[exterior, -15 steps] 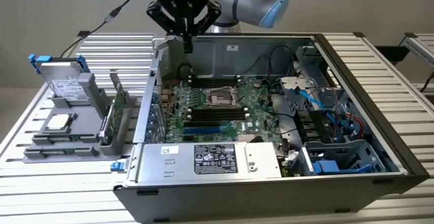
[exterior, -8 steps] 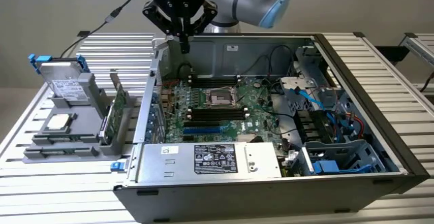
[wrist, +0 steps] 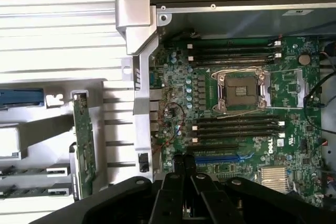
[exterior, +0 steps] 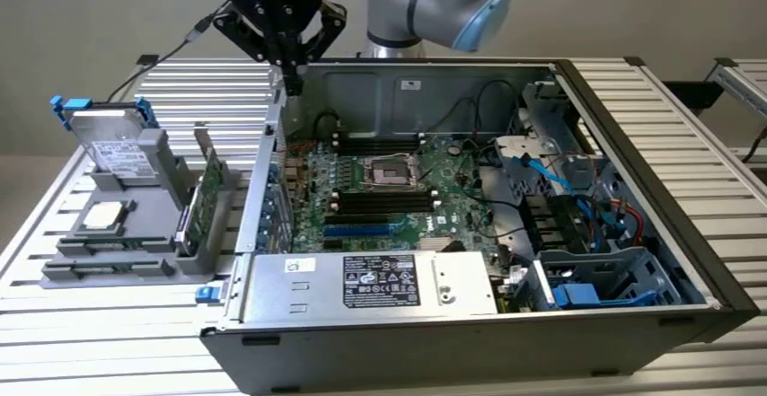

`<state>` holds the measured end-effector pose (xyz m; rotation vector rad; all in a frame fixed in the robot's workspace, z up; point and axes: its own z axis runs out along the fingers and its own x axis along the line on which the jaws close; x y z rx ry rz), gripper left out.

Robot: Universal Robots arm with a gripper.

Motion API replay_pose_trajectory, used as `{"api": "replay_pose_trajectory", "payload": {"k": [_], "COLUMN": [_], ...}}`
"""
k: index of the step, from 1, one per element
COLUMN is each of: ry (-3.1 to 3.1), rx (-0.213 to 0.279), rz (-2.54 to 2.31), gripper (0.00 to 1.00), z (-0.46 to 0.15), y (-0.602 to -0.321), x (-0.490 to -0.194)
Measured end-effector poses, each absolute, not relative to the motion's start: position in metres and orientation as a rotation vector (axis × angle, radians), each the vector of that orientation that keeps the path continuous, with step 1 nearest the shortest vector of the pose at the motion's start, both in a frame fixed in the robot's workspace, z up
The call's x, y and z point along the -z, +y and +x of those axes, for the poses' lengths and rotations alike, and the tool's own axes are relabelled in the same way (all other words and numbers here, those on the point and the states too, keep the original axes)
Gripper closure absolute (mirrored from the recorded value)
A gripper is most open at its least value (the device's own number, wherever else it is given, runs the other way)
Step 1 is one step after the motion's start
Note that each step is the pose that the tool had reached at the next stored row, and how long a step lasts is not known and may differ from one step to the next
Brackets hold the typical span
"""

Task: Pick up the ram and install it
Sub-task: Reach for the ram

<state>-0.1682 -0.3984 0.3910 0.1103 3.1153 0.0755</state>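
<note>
Grey slatted table (exterior: 120, 360) bears open case (exterior: 480, 353); hand (exterior: 287, 80) closed.

Robotics lab: UR arm (exterior: 437, 1), open PC case (exterior: 480, 351) on slatted alu bench (exterior: 108, 347).

Slatted metal table (exterior: 108, 360); open computer case (exterior: 419, 353) and grey parts holder (exterior: 74, 276) rest on it.

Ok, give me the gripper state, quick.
Gripper: shut, fingers pressed together, holding nothing.
</note>
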Motion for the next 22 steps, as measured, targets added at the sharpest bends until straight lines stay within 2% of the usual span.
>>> {"api": "replay_pose_trajectory", "payload": {"k": [12,22], "ry": [3.150,3.164], "rx": [-0.120,-0.211], "rz": [0.113,0.114], "gripper": [0.90,0.90], "z": [-0.223,-0.269], "y": [-0.400,-0.406], "x": [-0.391,-0.390]}}
